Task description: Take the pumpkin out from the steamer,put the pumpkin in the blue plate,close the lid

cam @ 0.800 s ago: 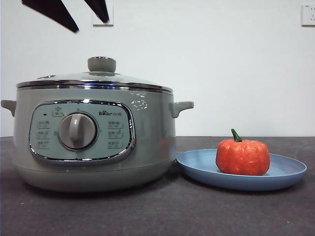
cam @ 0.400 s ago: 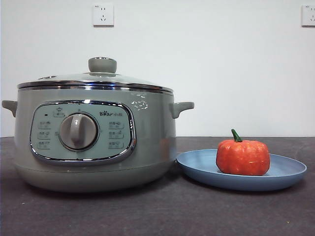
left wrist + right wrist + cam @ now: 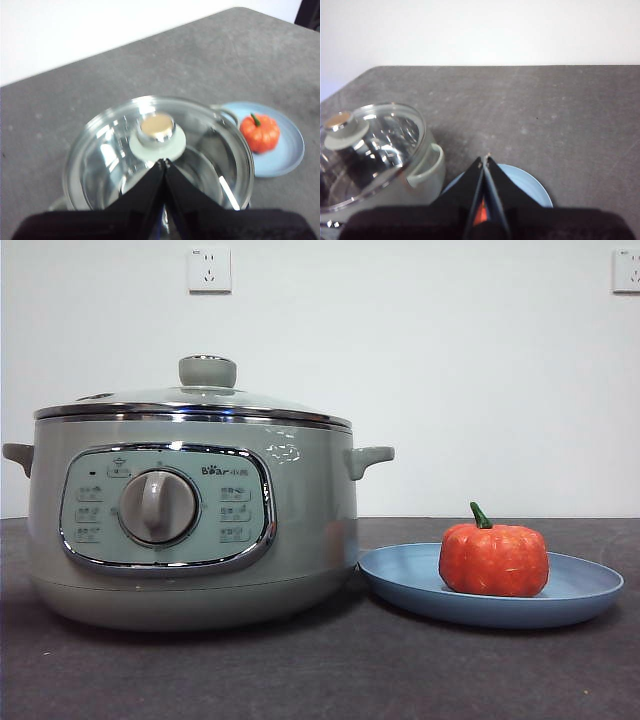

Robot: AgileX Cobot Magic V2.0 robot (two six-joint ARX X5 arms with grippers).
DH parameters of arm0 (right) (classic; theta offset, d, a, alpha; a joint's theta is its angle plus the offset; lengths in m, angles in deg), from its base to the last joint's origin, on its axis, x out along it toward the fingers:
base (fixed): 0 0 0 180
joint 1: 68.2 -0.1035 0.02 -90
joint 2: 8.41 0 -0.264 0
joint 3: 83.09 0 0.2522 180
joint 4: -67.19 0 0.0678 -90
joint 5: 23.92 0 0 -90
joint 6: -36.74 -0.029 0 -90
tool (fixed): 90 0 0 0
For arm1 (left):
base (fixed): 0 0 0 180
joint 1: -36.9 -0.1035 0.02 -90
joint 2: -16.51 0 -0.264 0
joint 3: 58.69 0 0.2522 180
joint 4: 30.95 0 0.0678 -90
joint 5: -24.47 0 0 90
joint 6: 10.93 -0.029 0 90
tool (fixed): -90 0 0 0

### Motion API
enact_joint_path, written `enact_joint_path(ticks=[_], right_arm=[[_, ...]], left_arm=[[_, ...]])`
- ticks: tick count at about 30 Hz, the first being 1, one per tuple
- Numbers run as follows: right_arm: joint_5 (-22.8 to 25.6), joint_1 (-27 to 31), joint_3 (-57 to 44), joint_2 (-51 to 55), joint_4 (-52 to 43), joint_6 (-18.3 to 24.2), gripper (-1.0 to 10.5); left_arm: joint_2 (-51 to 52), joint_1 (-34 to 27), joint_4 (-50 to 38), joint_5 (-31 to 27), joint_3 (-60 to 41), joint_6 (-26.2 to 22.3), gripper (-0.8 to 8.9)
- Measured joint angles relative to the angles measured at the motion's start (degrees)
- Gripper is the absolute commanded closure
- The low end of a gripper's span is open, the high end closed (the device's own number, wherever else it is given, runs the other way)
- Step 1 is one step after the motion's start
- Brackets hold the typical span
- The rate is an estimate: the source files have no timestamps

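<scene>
The lid (image 3: pixel 159 152) sits on the pot (image 3: pixel 190 520), directly below the left gripper (image 3: pixel 164 161), jaws pressed together, empty; pumpkin (image 3: pixel 493 558) rests on the plate (image 3: pixel 590 590).

Left gripper (image 3: pixel 164 162): two matte black fingers (image 3: pixel 145 192) showing as flat, tapering wedges, narrowing to thin tips and widening into a broad black base that is running along the picture's lower edge; no cables, screws or markings showing. Right gripper (image 3: pixel 484 159): same pattern, two black wedge-shaped fingers (image 3: pixel 467 192) tapering to fine points, their inner edges catching a pale grey line of light, rising from an equally dark, blurred base block.
</scene>
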Motion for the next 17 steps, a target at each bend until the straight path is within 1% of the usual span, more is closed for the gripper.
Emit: enact_joint_path(ticks=[5,9,17], right_arm=[[0.00,0.00,0.02,-0.15,-0.20,-2.23,9.6],[0.00,0.00,0.02,-0.22,-0.17,-2.60,9.6],[0.00,0.00,0.02,-0.31,-0.20,-2.73,9.6]], left_arm=[[-0.04,0.00,2.95,0.07,-0.13,0.04,8.17],[-0.04,0.00,4.66,0.07,-0.13,0.04,8.17],[-0.04,0.02,4.83,0.09,-0.13,0.04,8.17]])
